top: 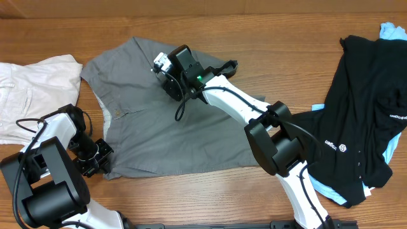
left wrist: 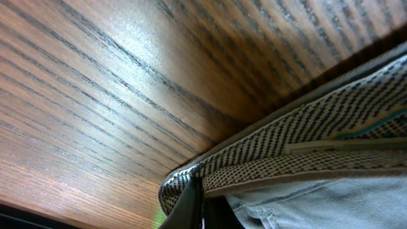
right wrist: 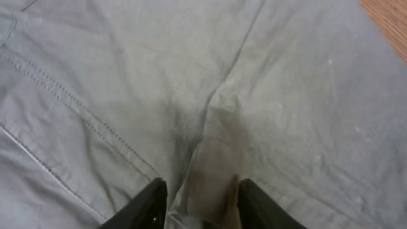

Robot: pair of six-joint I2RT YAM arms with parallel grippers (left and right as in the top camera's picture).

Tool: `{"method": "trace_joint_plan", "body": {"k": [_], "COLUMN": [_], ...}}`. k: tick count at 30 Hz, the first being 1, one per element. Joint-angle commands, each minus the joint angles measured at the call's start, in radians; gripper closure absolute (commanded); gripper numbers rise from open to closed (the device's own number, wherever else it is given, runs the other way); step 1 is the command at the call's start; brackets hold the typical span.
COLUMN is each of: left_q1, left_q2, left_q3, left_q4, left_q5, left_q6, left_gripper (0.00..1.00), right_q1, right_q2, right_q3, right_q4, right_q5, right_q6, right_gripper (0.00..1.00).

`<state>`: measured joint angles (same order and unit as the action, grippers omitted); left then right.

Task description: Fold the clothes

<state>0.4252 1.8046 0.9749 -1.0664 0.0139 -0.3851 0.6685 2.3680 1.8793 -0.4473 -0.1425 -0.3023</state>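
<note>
The right arm is reaching across the counter (top: 267, 70) toward its far edge, its fingers (right wrist: 197, 200) closing on a ridge of the grey shorts (top: 165, 127) lying mid-counter. The left arm is crouching at the near left corner, its fingers (top: 102, 156) clamping the shorts' waistband corner. One cream-white pair (top: 32, 89) is lying at the left edge, one black garment (top: 356, 121) and one light-blue garment (top: 391, 30) at the right.

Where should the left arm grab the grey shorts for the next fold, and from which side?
Take the grey shorts at the waistband corner, coming in low from the bare-table side. That edge lies flat and free there, and the left gripper is already at it.
</note>
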Motion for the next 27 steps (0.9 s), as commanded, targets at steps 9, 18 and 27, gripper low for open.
{"method": "trace_joint_plan", "body": {"k": [9, 18, 27], "left_q1": [0.000, 0.000, 0.000], "left_q2": [-0.006, -0.006, -0.006], "left_q3": [0.004, 0.004, 0.004], "left_q4": [0.042, 0.042, 0.038], "left_q5": [-0.047, -0.047, -0.047], "left_q6": [0.012, 0.012, 0.012], "left_gripper": [0.96, 0.96, 0.96], "right_q1": [0.006, 0.002, -0.109], "right_q2": [0.033, 0.047, 0.045], "right_q3": [0.018, 0.042, 0.270], "right_q4": [-0.010, 0.006, 0.111], "right_q5": [-0.009, 0.149, 0.442], "right_q6": [0.027, 0.073, 0.064], "right_gripper": [0.64, 0.96, 0.96]}}
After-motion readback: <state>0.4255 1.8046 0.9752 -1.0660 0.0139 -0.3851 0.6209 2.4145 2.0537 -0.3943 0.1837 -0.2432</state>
